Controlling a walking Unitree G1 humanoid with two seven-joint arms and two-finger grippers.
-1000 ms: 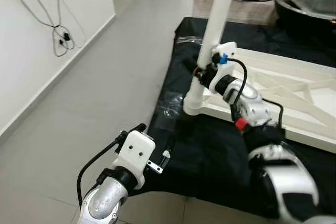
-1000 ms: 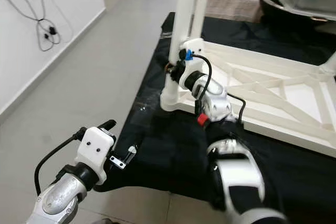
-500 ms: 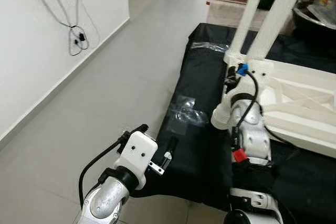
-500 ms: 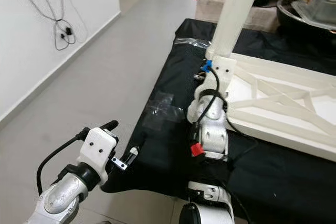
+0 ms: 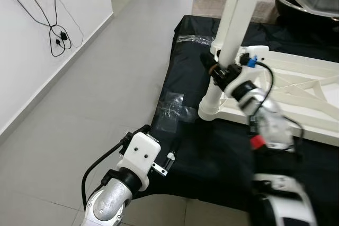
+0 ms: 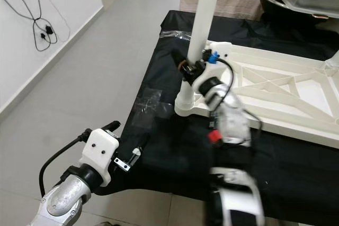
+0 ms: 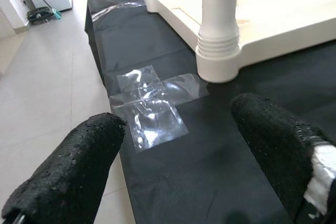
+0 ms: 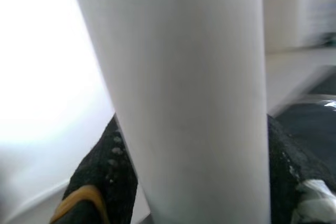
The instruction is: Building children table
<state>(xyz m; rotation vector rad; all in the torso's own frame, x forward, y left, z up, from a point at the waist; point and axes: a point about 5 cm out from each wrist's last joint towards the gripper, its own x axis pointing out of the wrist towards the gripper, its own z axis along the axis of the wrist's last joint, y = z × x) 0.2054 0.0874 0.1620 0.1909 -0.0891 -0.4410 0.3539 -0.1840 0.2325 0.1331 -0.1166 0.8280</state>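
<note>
My right gripper [image 5: 216,71] has its fingers clamped on the white table leg [image 5: 233,22] — it stands upright in the upturned table top's [image 6: 275,96] corner, on the black sheet [image 5: 185,78]. My left gripper [image 7: 184,156] hovers nearby, fingers apart.

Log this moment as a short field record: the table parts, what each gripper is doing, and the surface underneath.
table part: white table leg standing upright in the corner socket of the upturned white tabletop
right gripper: fingers closed around the leg just above the socket
left gripper: fingers open, hanging idle over the sheet's edge
surface: black sheet over a table on grey tile floor, clear tape patch near the socket
</note>
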